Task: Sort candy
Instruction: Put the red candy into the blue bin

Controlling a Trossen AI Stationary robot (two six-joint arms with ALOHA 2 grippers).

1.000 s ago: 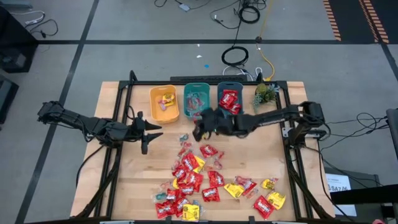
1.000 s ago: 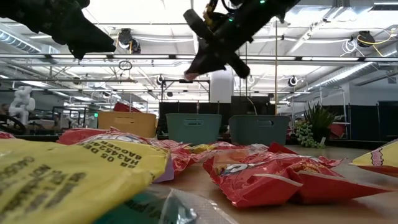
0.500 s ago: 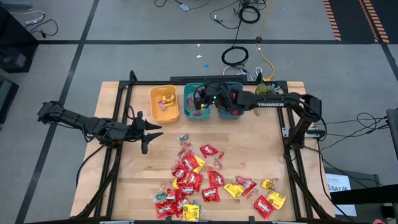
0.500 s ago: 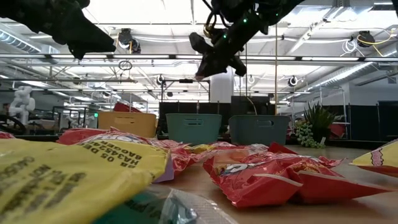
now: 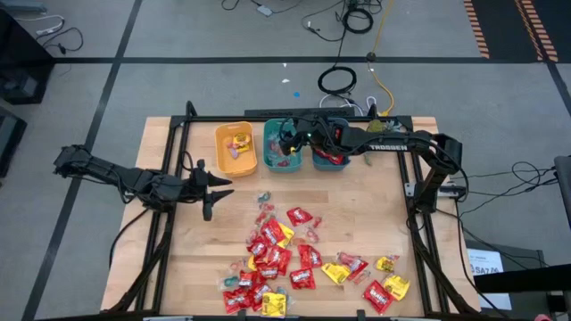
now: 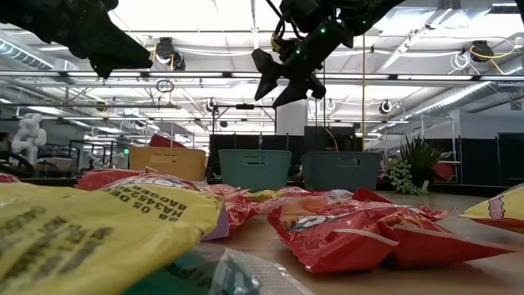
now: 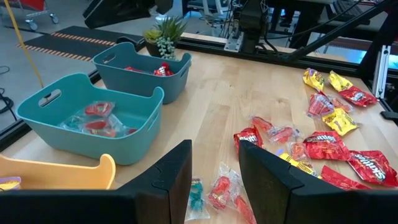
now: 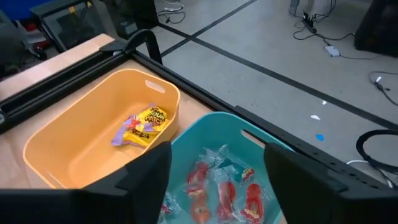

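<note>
Since a second ago the right arm has swung from above the table's middle to over the row of bins, and its claw, the right gripper (image 6: 282, 82), has gone from pinched shut to spread wide with nothing between its fingers. It hangs above the middle teal bin (image 5: 283, 145), so the step in hand looks like a drop just made; the next move would call for lifting clear and coming back to the heap for another piece. The left gripper (image 5: 212, 189) waits well to the side of that bin, part open and holding nothing. Nearer the front of the table than both claws lies the unsorted candy (image 5: 290, 259), a loose heap of red and yellow packets with a few tiny clear-wrapped pieces at its edge. Directly under the right claw, the middle bin holds small clear-wrapped sweets (image 8: 221, 186). Beside it on one side, the yellow bin (image 8: 93, 124) holds a few yellow-wrapped pieces (image 8: 146, 121); on the other side, the darker teal bin (image 7: 140, 68) holds red packets (image 7: 163, 70).
</note>
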